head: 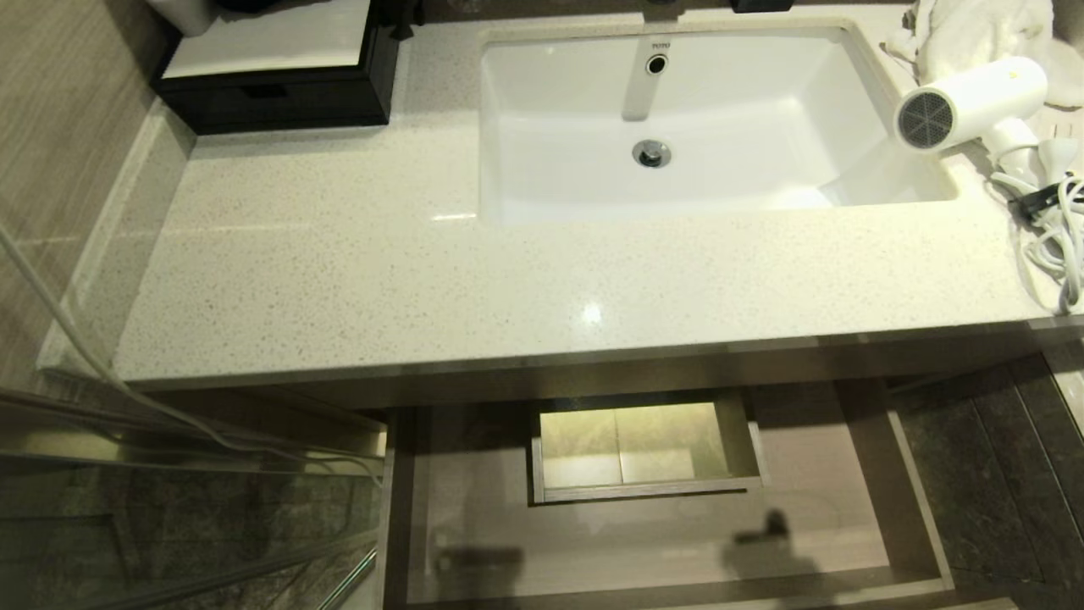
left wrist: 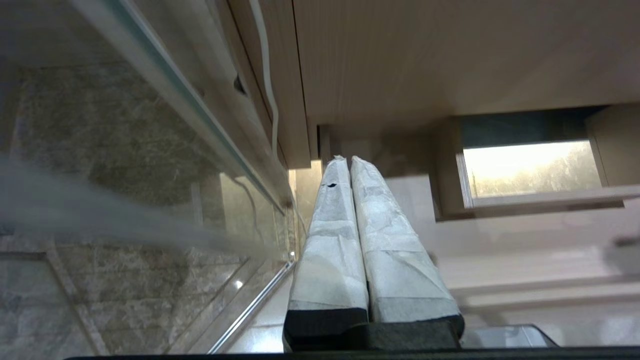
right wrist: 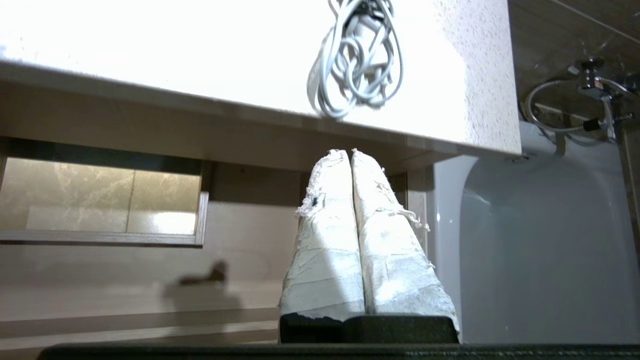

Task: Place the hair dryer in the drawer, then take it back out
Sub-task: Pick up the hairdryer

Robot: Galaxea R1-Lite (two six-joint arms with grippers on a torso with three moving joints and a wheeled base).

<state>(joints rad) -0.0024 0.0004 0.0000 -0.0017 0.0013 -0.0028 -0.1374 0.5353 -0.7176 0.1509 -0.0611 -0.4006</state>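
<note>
Well, the speckled worktop (head: 356, 280) fills most of what I can see, with the white sink (head: 881, 68) sunk into it and, below its front edge, the drawer (head: 474, 508) pulled wide open, its pale wood floor bare around the boxed cutout (head: 644, 491) in the middle. A black box (head: 279, 93) sits at the far left corner of the worktop, and a white towel (head: 982, 30) is heaped at the far right corner. Just in front of that towel lies the hair dryer (head: 974, 102), grille toward the sink, at the basin's right rim, its cord (head: 1054, 237) bundled beside it near the worktop's edge. Nothing is in the drawer, so I judge the first step, picking up the dryer, is only beginning. The right pincer (right wrist: 350, 152) is empty, fingers pressed together, low in front of the vanity beneath the cord. The left pincer (left wrist: 345, 159) is likewise closed and empty, parked low by the drawer's left side near a glass panel (left wrist: 150, 150). Next, I reckon, the right pincer must rise above the worktop, spread its fingers and settle around the dryer's body or handle, minding the loose cord.
</note>
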